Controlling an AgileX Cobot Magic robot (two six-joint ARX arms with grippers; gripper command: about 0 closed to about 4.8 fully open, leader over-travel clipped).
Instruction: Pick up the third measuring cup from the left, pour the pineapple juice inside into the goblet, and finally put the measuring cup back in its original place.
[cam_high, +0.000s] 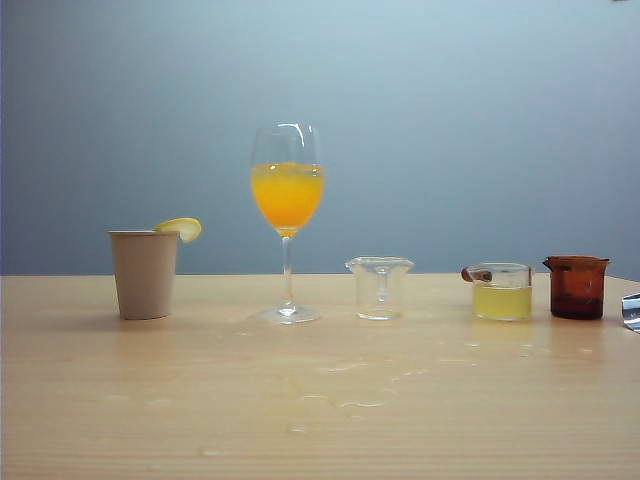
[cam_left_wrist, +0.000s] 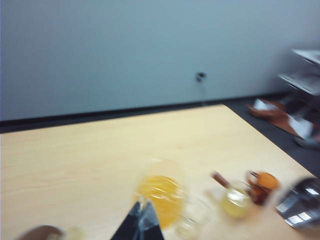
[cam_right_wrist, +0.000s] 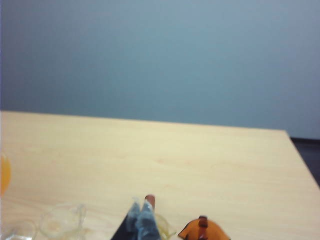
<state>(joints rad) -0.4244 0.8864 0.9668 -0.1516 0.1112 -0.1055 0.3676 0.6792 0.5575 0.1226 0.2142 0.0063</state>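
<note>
The third measuring cup (cam_high: 502, 291), clear with a brown tab at its rim, stands right of centre and holds pale yellow pineapple juice (cam_high: 502, 302). The tall goblet (cam_high: 287, 220) left of it holds orange liquid. Both my grippers are out of the exterior view. Seen from the right wrist, my right gripper (cam_right_wrist: 141, 202) is shut and empty, just in front of the cup's tab (cam_right_wrist: 150, 200). The blurred left wrist view shows my left gripper (cam_left_wrist: 142, 204) shut, above the goblet (cam_left_wrist: 160, 192).
A beige paper cup (cam_high: 144, 273) with a lemon slice stands at the left. A clear flared cup (cam_high: 380, 288) sits between the goblet and the measuring cup. A dark amber cup (cam_high: 577, 287) stands to the measuring cup's right. Wet drops (cam_high: 350, 395) lie on the wooden table (cam_high: 120, 400).
</note>
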